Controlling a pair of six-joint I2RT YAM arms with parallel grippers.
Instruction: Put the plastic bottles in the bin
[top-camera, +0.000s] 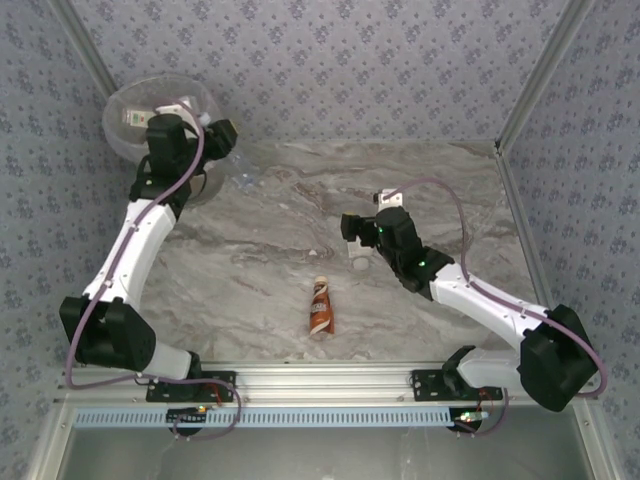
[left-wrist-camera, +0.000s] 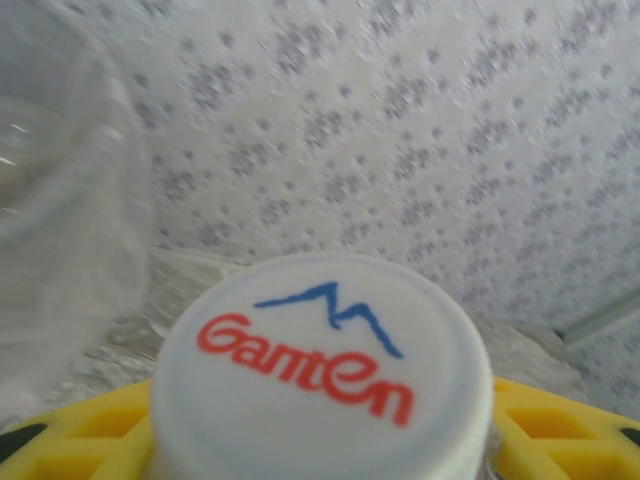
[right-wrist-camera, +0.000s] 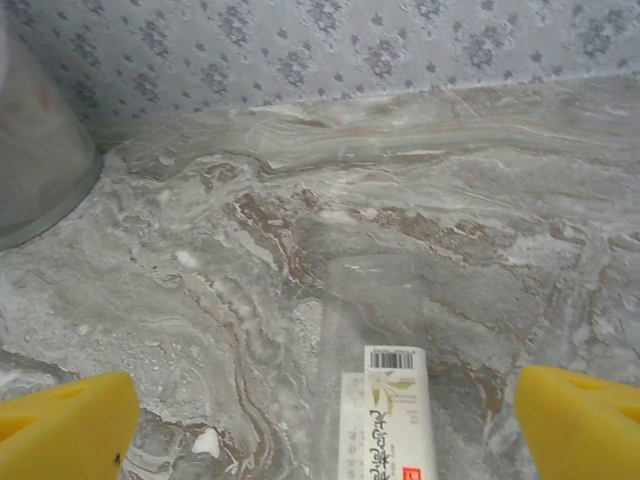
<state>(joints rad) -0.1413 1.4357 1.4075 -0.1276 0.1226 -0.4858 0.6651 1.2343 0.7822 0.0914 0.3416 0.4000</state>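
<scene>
A clear plastic bottle with a white "Ganten" cap (left-wrist-camera: 320, 380) sits between the yellow fingers (left-wrist-camera: 90, 430) of my left gripper (top-camera: 218, 135), which is shut on it beside the bin (top-camera: 135, 100) at the back left. The bin's translucent wall (left-wrist-camera: 60, 200) is just left of the cap. My right gripper (top-camera: 360, 238) is open over a clear bottle with a white label (right-wrist-camera: 382, 410), which lies flat on the table between the spread fingertips (right-wrist-camera: 70, 425). A brown-white bottle (top-camera: 320, 305) lies near the front middle.
A labelled bottle (top-camera: 130, 117) shows inside the bin. The clear bottle (top-camera: 245, 180) in my left gripper is above the marble table just right of the bin. The bin's wall (right-wrist-camera: 35, 150) stands at far left in the right wrist view. Patterned walls close off the back and sides.
</scene>
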